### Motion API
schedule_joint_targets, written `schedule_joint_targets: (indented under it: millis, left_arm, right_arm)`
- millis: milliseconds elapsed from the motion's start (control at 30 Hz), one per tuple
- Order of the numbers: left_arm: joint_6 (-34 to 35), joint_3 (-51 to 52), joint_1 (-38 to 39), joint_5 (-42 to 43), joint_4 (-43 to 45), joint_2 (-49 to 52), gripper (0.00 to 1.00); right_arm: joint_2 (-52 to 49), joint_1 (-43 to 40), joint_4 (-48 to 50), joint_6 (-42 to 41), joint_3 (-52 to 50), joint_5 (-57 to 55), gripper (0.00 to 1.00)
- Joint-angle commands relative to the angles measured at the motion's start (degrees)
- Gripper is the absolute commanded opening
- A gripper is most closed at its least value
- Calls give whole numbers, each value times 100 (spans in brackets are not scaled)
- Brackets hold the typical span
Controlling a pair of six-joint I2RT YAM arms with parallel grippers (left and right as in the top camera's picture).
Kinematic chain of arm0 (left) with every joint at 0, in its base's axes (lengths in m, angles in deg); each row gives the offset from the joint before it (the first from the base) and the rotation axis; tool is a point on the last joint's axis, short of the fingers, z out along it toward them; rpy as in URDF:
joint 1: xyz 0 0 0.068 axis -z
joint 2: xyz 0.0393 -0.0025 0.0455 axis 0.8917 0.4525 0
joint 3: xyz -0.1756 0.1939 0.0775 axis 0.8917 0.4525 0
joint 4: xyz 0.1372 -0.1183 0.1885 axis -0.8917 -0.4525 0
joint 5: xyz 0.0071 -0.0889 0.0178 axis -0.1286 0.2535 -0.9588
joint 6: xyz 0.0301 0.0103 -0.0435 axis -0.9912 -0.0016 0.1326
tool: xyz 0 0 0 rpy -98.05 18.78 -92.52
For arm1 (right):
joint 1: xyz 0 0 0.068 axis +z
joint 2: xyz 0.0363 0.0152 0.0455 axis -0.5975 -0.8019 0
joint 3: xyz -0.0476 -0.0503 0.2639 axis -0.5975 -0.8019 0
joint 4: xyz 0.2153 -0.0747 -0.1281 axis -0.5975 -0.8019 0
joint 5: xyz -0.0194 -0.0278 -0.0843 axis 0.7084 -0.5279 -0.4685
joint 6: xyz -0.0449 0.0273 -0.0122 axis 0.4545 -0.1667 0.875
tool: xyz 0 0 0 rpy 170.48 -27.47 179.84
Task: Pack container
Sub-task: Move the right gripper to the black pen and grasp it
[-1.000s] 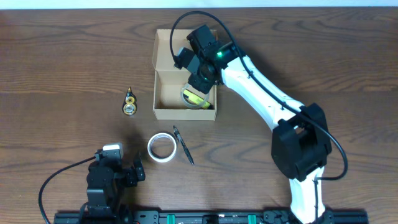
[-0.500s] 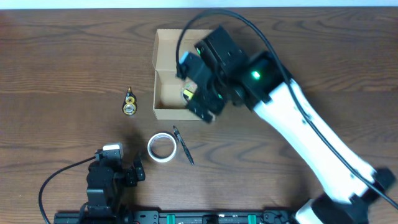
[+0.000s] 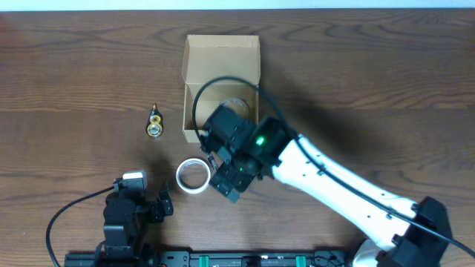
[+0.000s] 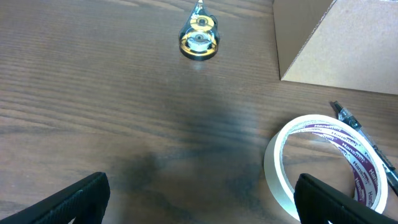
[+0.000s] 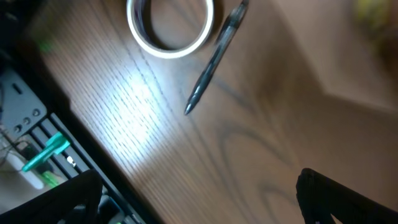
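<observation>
Over the pen [image 5: 214,59], right tool [image 3: 227,180] wide, moved off container [image 3: 223,59], left tool [image 4: 199,199] wide

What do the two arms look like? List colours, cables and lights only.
The right arm has white links, black joints, a lit green light at the wrist and a black cable looping off it. The left arm is all black, with a pale block on top and a black lead trailing left. Both have black fingers.
</observation>
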Motion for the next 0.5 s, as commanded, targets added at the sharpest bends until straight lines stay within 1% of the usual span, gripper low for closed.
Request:
schedule_joint_targets:
  millis: [0, 100, 233, 467]
  left_arm:
    - [-37, 92, -22, -37, -35, -37, 95]
    - [-37, 92, -22, -37, -35, -37, 95]
    - [-37, 92, -22, -37, -35, -37, 95]
    - [-37, 92, -22, -37, -35, -37, 95]
  right_arm:
    - [7, 59, 260, -892, -433, -105, 99]
    - [7, 59, 730, -1268, -914, -103, 99]
    - [4, 59, 1292, -1552, -1464, -103, 99]
    - [-17, 61, 2094, -1567, -2063, -83, 99]
